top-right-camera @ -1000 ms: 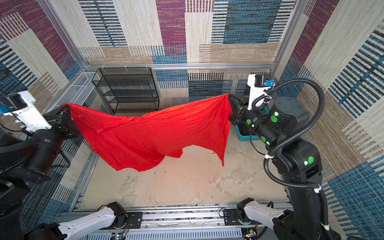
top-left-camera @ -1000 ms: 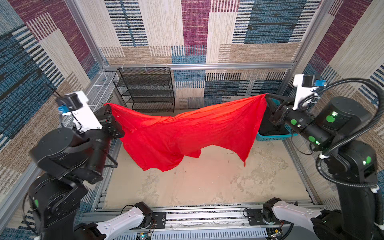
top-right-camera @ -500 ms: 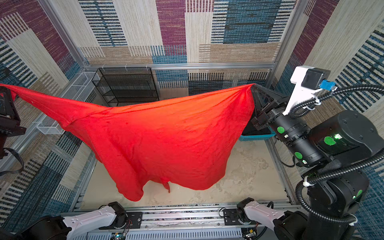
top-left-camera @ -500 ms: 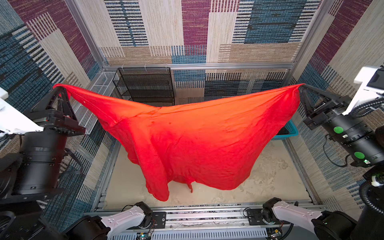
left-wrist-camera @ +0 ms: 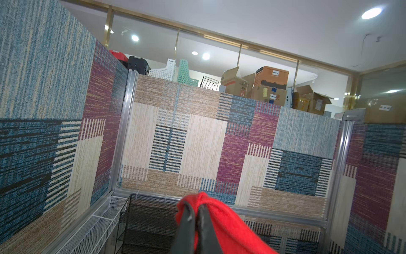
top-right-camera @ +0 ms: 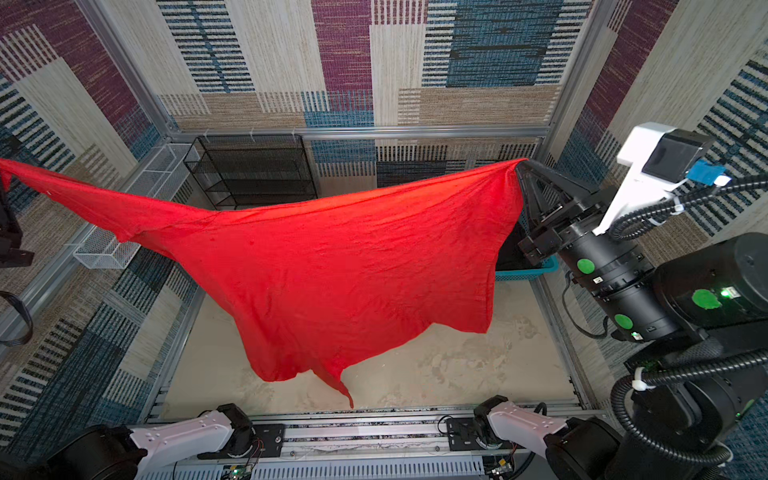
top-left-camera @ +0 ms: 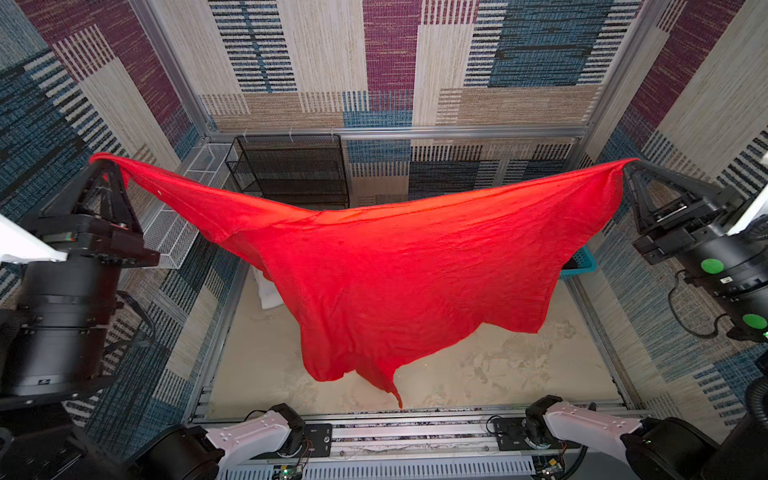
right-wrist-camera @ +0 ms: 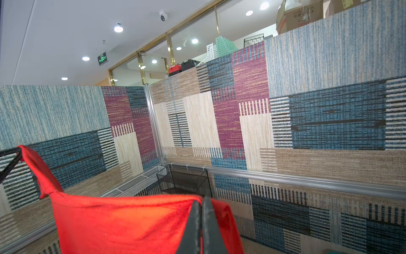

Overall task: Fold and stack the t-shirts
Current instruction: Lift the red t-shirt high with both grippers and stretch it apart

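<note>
A large bright red t-shirt (top-left-camera: 395,266) (top-right-camera: 332,270) hangs spread in the air above the table, stretched between both arms. My left gripper (top-left-camera: 106,160) (left-wrist-camera: 196,205) is shut on its left upper corner, and red cloth (left-wrist-camera: 230,224) bunches over the closed fingers. My right gripper (top-left-camera: 627,164) (top-right-camera: 519,164) (right-wrist-camera: 201,199) is shut on the right upper corner. The shirt's lowest point dangles just above the table's front edge. A white t-shirt (top-left-camera: 266,291) peeks out on the table behind the red one, mostly hidden. No black t-shirt is clearly visible.
A teal basket (top-left-camera: 582,264) (top-right-camera: 536,272) with something dark in it stands at the table's right edge, partly behind the red cloth. A black wire rack (top-left-camera: 291,170) stands at the back, and a white wire tray (top-left-camera: 183,216) lies along the left wall. The sandy table (top-left-camera: 498,374) shows in front.
Both arms have risen and moved apart, lifting the red t-shirt from a low sag over the table to a wide, high stretch. Both grips have stayed shut.
</note>
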Available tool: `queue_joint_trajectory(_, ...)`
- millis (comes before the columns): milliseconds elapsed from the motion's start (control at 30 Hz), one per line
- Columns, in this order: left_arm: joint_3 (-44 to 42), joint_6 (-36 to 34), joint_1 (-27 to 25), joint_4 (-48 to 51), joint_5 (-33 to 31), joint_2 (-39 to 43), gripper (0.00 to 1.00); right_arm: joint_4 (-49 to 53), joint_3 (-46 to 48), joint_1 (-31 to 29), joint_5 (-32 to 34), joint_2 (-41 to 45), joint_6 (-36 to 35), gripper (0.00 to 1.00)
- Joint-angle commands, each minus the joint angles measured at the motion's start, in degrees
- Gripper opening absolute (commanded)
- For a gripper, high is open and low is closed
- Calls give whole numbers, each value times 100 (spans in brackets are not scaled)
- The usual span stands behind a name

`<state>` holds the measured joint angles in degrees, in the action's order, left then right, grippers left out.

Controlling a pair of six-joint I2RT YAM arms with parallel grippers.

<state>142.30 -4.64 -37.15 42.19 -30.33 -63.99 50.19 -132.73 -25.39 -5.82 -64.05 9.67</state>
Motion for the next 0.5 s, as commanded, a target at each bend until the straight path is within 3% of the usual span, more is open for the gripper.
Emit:
queue_joint_trajectory(0,-104,116,10,-333,860,185,0,-588,334,-1,-457,355,119,0)
queue_joint_trajectory(267,-380,575,17,-886,1741,760,0,-799,318,3,-383,903,88,0)
queue_joint_trajectory(467,-387,386,14,-1338,1529,965,0,-834,246,-1,318,1004,-6,0)
